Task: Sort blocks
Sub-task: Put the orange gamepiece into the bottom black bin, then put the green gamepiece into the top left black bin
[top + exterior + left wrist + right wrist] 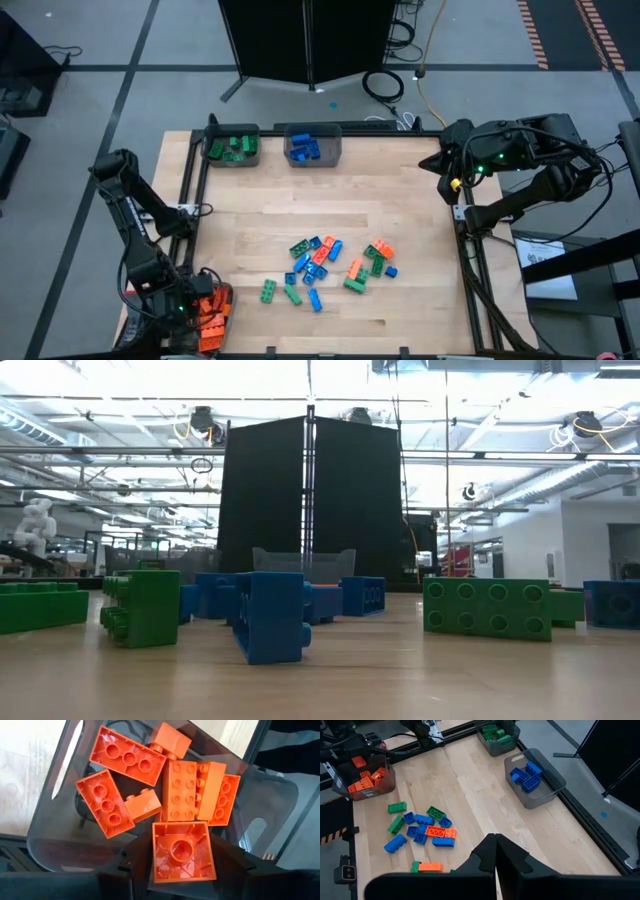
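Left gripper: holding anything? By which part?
Yes: the left gripper pinches a square orange brick by two opposite sides, hollow underside facing the camera, over the orange bin.

We see blocks (pixel 325 265) scattered mid-desk, mixed orange, green, blue; sorted green (pixel 232 147), blue (pixel 305 146), orange (pixel 175 790) piles in separate bins.

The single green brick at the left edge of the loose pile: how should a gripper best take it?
Come straight down on the green brick and close on its two long side walls, across the short width. It lies flat, a little apart from its neighbours, so both fingers probably find free table beside it.
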